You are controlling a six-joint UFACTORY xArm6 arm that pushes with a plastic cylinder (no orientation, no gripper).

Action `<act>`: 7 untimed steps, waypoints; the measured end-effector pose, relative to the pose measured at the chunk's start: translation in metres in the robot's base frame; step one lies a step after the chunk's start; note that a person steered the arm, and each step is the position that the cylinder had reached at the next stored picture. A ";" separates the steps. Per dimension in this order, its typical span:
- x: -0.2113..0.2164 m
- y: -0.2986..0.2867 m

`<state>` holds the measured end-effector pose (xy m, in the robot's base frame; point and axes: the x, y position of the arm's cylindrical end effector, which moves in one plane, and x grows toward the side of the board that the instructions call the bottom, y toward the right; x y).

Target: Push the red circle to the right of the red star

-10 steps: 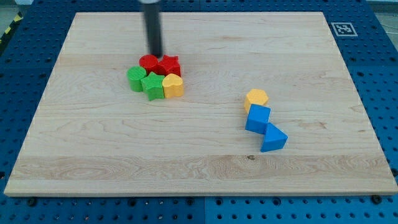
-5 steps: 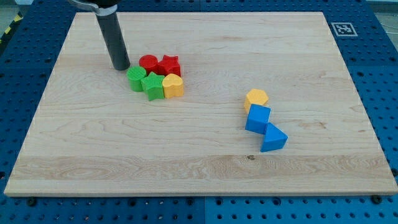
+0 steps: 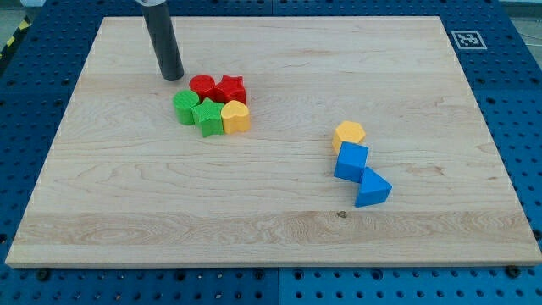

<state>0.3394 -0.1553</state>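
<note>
The red circle (image 3: pixel 201 84) lies just to the view's right of my tip (image 3: pixel 173 78), a small gap of bare wood between them, and a touch lower in the view. It sits on the view's left side of the red star (image 3: pixel 230 89), pressed against it. There are no jaws on this arm to be released or clenched, only the dark rod (image 3: pixel 163 42) coming down from the view's top and grasping nothing.

Those two red pieces form the upper row of a tight cluster. Below and to the view's left of the circle, down and to the view's right of my tip, is a green block (image 3: pixel 184 107) with a rounded outline, and beside it a green star-like block (image 3: pixel 206 115), the two touching. A yellow block (image 3: pixel 236 117), rounded on top, closes the lower row under the red star, farther from my tip than any other piece in the cluster.

Well apart from my tip, far toward the view's right and lower, a second group runs in a short line: a yellow hexagon (image 3: pixel 348 135) on top, a blue cube (image 3: pixel 351 162) touching it below, then a blue triangle (image 3: pixel 372 188) at the end.

All of it rests on a pale wooden board (image 3: pixel 279 237), with a small black-and-white marker (image 3: pixel 465 39) at the board's top right corner.
</note>
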 end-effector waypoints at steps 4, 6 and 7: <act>0.019 0.028; 0.027 0.032; 0.038 0.034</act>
<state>0.3774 -0.1218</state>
